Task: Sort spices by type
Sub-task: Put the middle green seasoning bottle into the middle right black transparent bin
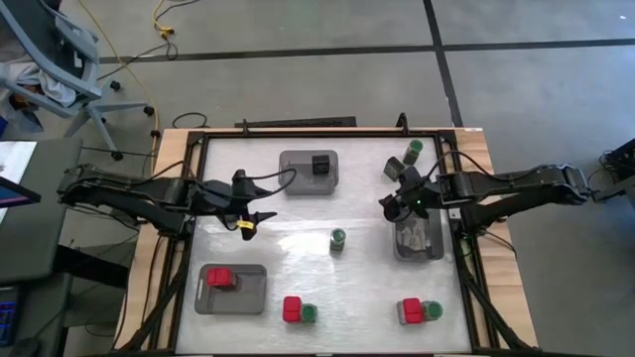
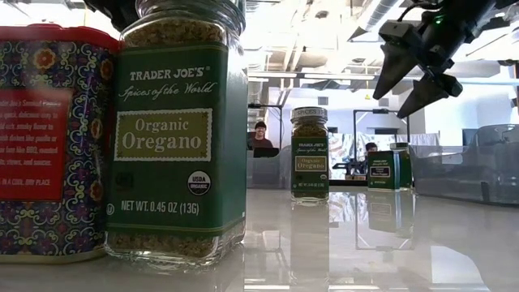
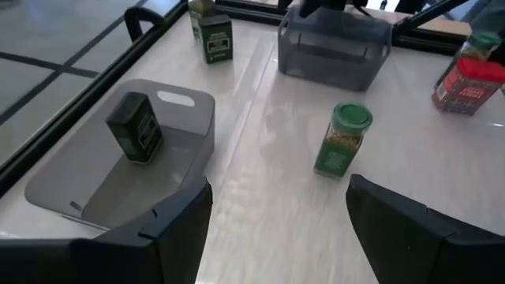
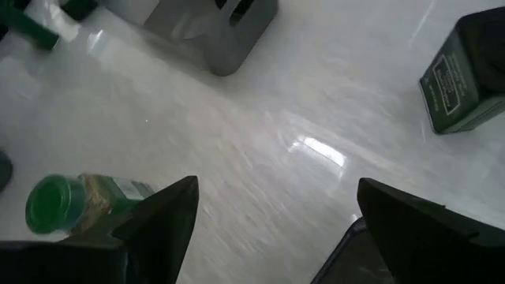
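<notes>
The spices stand spread over the white table. A black tin (image 1: 321,164) sits in the far grey tray (image 1: 298,183), and a red box (image 1: 219,279) in the near left tray (image 1: 248,297). A green-lidded jar (image 1: 337,239) stands alone at mid-table. Two red-and-green pairs (image 1: 295,310) (image 1: 412,311) stand by the near edge. A black tin (image 1: 394,171) and a jar (image 1: 412,151) stand far right. My left gripper (image 1: 253,222) hovers open left of centre, holding nothing; the lone jar (image 3: 341,140) lies ahead of it. My right gripper (image 1: 389,210) hangs open above the table (image 2: 418,73), beside the right tray (image 1: 432,248).
A black frame rail (image 1: 327,134) runs round the tabletop. The two arms reach in from the left and right sides. In the low view an oregano jar (image 2: 180,130) and a red box (image 2: 49,138) stand close to the camera. People sit in the room beyond (image 2: 259,134).
</notes>
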You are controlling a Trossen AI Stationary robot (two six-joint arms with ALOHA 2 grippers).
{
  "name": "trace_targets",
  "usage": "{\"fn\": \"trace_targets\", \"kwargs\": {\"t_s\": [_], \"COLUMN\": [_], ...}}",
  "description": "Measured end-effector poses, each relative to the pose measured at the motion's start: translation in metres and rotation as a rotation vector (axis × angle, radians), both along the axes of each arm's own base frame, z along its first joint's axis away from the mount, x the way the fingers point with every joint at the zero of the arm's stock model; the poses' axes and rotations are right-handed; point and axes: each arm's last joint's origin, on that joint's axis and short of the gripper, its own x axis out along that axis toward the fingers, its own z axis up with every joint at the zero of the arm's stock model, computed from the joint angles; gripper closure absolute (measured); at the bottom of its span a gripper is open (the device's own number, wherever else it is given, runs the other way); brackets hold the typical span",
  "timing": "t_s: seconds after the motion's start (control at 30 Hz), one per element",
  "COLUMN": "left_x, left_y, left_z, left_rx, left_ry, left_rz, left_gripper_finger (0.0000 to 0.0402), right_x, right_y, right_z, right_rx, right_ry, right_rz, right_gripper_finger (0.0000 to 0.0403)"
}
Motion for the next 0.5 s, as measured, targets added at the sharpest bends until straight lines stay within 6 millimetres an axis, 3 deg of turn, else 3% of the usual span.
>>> {"fn": "trace_targets", "kwargs": {"t_s": [0.5], "left_x": [-0.0018], "left_y": [0.0002], "left_z": [0.0015], "left_rx": [0.005], "left_ry": [-0.005], "left_rz": [-0.004], "left_gripper_finger": [0.0122], "right_x": [-0.0001], "right_y": [-0.0026], "right_z": [0.0000], "right_rx": [0.019], "right_ry": [-0.012], "right_rz": [-0.039], "right_gripper_finger": [0.0030]}}
